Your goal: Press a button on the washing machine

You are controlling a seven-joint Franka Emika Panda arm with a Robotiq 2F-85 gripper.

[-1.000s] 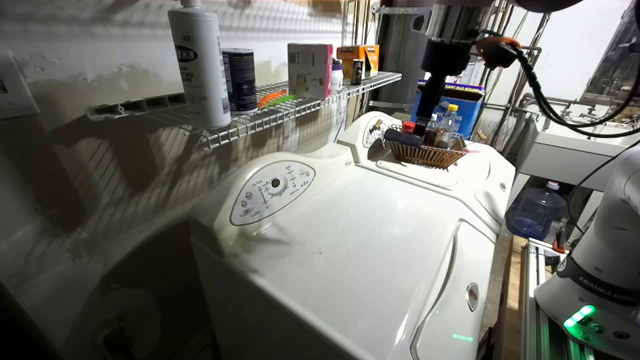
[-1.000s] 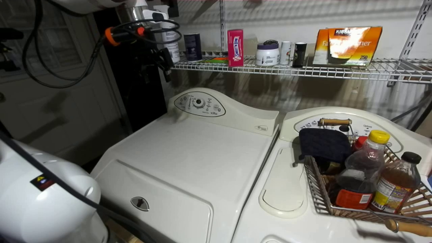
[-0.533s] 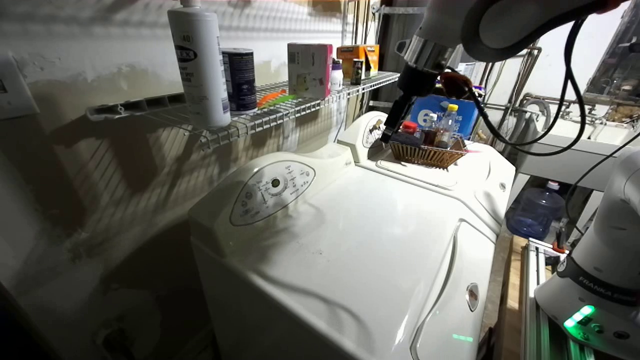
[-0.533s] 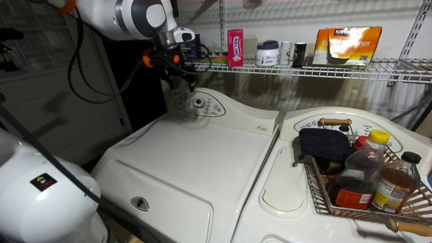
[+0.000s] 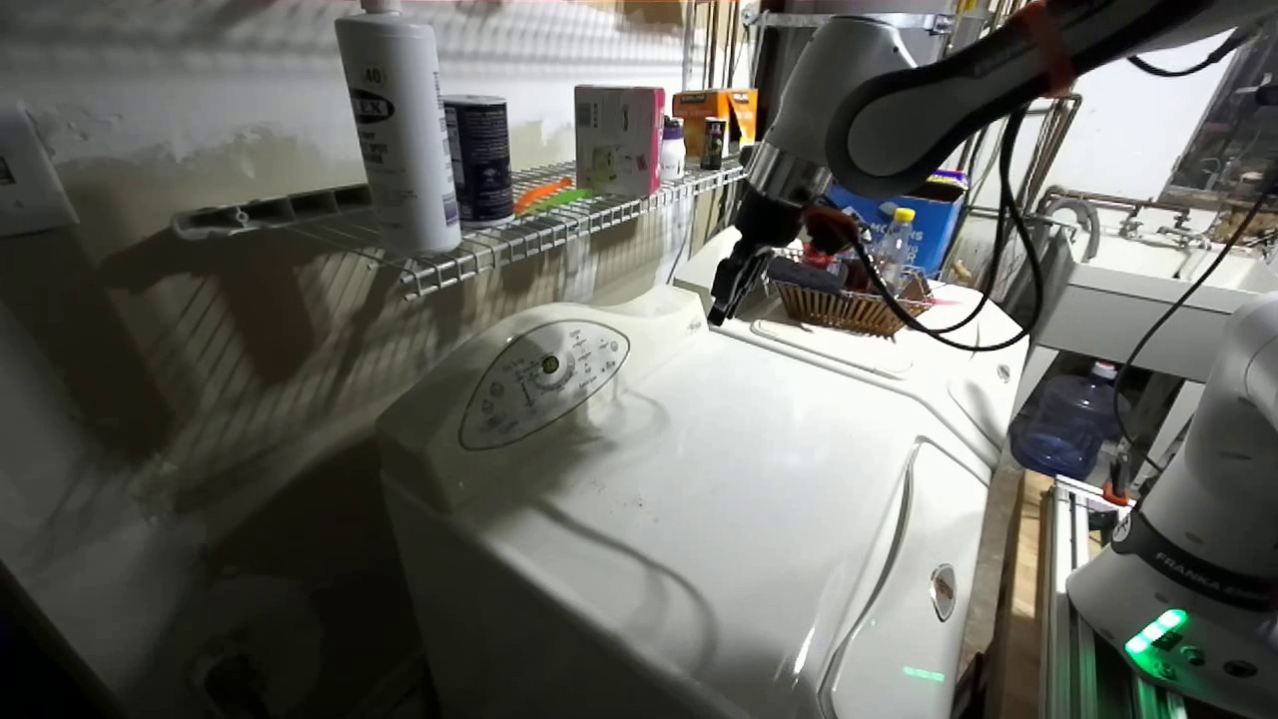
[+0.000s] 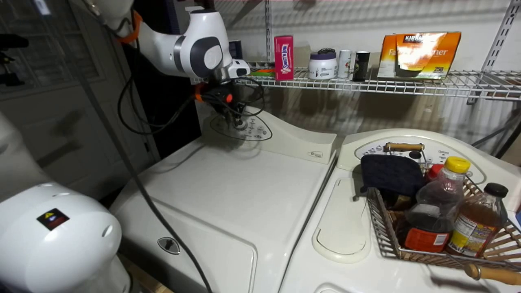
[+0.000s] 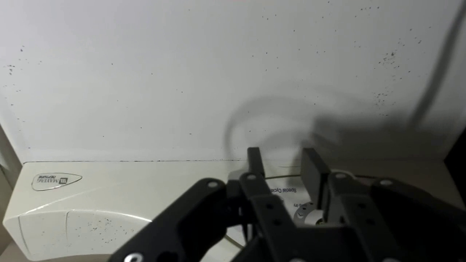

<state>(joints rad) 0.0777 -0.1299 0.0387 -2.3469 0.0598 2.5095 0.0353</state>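
The gripper (image 7: pixel 281 156) hung at a slant, fingertips down, its two fingers (image 7: pixel 315 171) spread with a clear gap between them. Above it the arm (image 6: pixel 205 51) reached in from higher up and bent downward at its last links, and a black cable (image 5: pixel 978 348) drooped in a loop alongside.

Near the fingertips, ahead of and below them but apart, was the control panel (image 6: pixel 253 129) of the washing machine (image 5: pixel 739 479); in the wrist view the fingers covered a good part of it. A round dial (image 5: pixel 550 364) and grey markings showed on the panel, inside a dark outline. The machine's glossy white top spread out beneath the gripper, flecked with dark specks and crossed by a shadow (image 7: pixel 349 134).

Beyond the gripper and higher than its fingertips ran a wire shelf (image 6: pixel 317 84) with a tall white bottle (image 5: pixel 399 140), a dark canister (image 5: pixel 479 160), a pink box (image 6: pixel 284 57), a purple-lidded jar (image 6: pixel 322 67) and an orange box (image 6: pixel 419 57). To the gripper's right in an exterior view, past the washing machine's edge, stood a second white appliance (image 6: pixel 346 219), and on it a slatted basket (image 5: pixel 844 312) of bottles (image 6: pixel 431 228), well apart from the fingers. Farther from the gripper were a blue box (image 5: pixel 934 225), a white sink (image 5: pixel 1108 320) and, low down, a blue water jug (image 5: pixel 1068 424).
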